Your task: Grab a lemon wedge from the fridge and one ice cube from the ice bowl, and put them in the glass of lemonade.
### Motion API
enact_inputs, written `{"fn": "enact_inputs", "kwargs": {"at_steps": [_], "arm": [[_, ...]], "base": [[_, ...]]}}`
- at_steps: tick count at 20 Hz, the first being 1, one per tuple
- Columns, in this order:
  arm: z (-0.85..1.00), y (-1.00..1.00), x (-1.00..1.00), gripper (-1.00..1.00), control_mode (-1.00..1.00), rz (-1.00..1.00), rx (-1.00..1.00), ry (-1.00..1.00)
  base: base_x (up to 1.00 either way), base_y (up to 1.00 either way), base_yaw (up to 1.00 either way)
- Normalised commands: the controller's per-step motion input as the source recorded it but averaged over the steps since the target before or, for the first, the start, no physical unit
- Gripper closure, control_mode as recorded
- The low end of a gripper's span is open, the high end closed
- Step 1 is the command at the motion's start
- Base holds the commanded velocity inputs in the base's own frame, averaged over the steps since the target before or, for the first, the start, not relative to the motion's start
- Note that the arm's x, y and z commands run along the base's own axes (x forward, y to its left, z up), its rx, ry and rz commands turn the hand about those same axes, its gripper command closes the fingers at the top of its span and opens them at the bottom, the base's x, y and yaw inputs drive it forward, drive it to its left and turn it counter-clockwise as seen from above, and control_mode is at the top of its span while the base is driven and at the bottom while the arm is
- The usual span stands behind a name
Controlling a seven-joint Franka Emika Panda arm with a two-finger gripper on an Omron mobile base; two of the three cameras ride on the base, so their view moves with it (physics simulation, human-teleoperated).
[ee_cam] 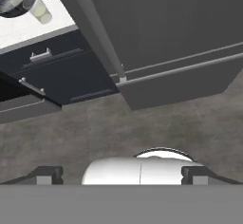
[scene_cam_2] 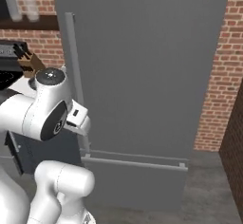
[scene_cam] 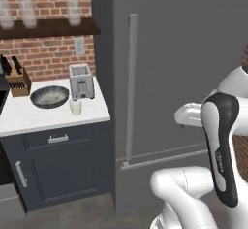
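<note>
My glossy white rounded-link robot arm (scene_cam: pixel 193 199) has smooth bulbous shells. One link carries a long dark charcoal inlay with small pale lettering, and I see a round dark grey joint cap (scene_cam_2: pixel 50 76) with speckled marks.

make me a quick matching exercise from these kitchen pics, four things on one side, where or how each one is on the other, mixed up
Things:
1. fridge
2. ice bowl
3. glass of lemonade
4. gripper

Places or states:
A. in front of the toaster
B. jaws wide apart, holding nothing
C. door shut
D. between the knife block and the toaster

Pairs: 1-C, 2-D, 3-A, 4-B
</note>
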Motion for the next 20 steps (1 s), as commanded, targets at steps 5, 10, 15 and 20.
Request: {"fn": "enact_inputs", "kwargs": {"at_steps": [5, 10, 15, 20], "arm": [[0.0, 0.0, 0.0, -1.0, 1.0, 0.0, 0.0, 0.0], [0.0, 0.0, 0.0, -1.0, 1.0, 0.0, 0.0, 0.0], [0.0, 0.0, 0.0, -1.0, 1.0, 0.0, 0.0, 0.0], [0.0, 0.0, 0.0, -1.0, 1.0, 0.0, 0.0, 0.0]], "base": [[-0.4, 0.18, -0.01], [0.03, 0.35, 0.16], [0.01, 0.08, 0.17], [0.01, 0.17, -0.07]]}}
